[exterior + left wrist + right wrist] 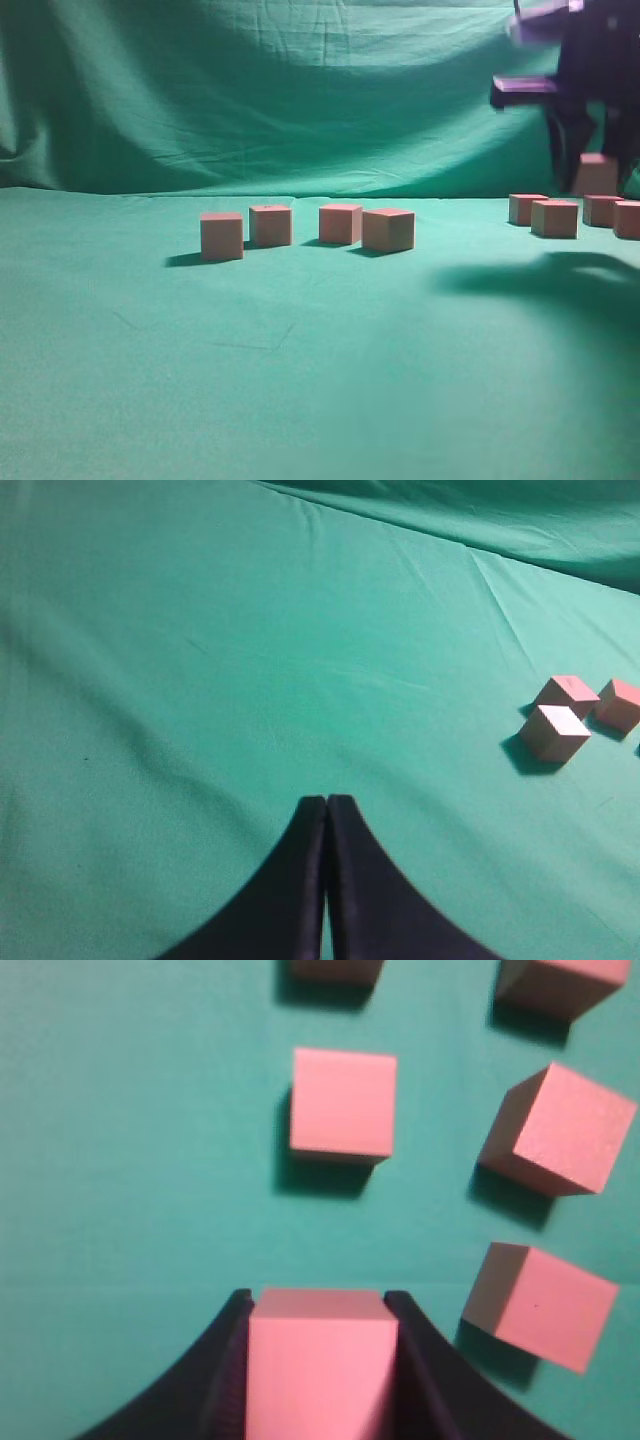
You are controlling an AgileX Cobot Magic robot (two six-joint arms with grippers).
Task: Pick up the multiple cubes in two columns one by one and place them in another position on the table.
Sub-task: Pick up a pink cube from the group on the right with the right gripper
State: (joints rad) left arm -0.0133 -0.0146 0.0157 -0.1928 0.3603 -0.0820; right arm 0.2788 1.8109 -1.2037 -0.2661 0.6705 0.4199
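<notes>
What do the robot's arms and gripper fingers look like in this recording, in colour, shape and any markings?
The left gripper shows two plain black fingers, broad at the base and curving in to narrow tips. The right gripper has the same black, flared fingers. In the exterior view the right arm is a dark, blurred structure with purplish flat parts near the top. No cables or markings are visible.

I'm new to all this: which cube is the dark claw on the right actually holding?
Look to the far right of the green table, where four cubes sit on the cloth. The held cube is between the right gripper fingers, the only one raised above its neighbours.
</notes>
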